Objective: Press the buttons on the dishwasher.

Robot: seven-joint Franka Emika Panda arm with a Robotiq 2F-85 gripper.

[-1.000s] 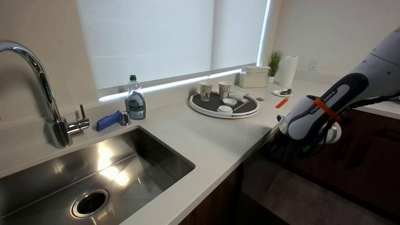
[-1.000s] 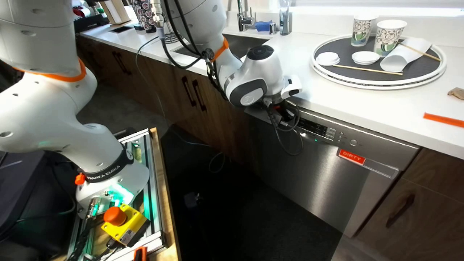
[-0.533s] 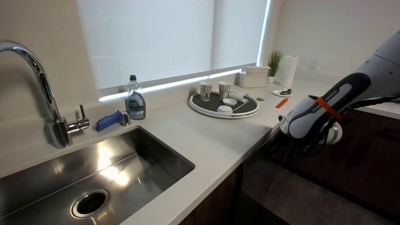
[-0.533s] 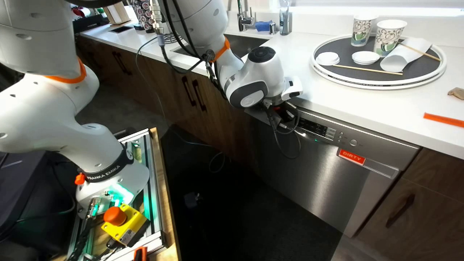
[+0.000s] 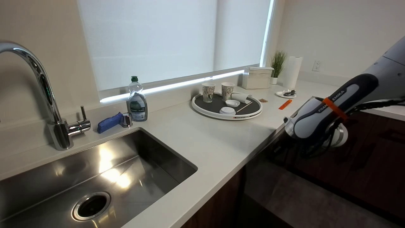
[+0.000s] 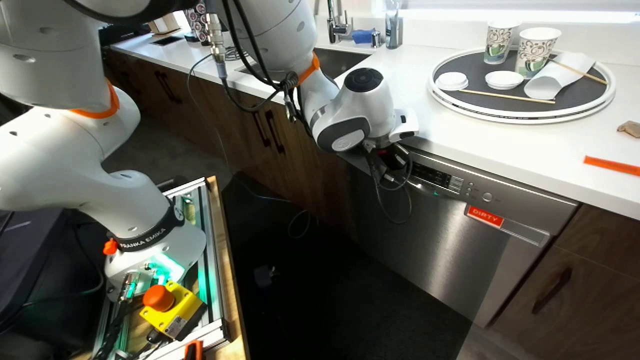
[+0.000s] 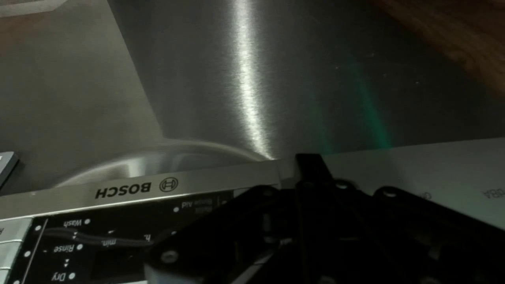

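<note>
The dishwasher [image 6: 425, 250] has a brushed steel front under the counter. Its top strip holds a black display panel [image 6: 430, 174], silver buttons [image 6: 455, 184] and a round button [image 6: 487, 196]. In the wrist view, the display panel [image 7: 122, 232] is upside down at lower left, with silver buttons [image 7: 11, 252] at the left edge. My gripper [image 7: 310, 167] is dark, with fingertips together and nothing seen between them. The fingertips are over the steel strip just beside the display panel; contact cannot be told. In an exterior view, the gripper [image 6: 392, 159] is at the panel's left end, partly hidden by cables.
The white counter edge [image 6: 500, 155] overhangs just above the panel. A round tray [image 6: 450, 107] with cups and lids stands on the counter. A red DIRTY sign [image 6: 485, 216] is on the dishwasher door. A steel sink [image 5: 158, 167] and brown cabinets [image 6: 575, 280] flank it.
The arm and hand have shifted slightly to the right in both exterior views. The hanging cable loop has swung a little. The gripper stays near the left end of the panel.
</note>
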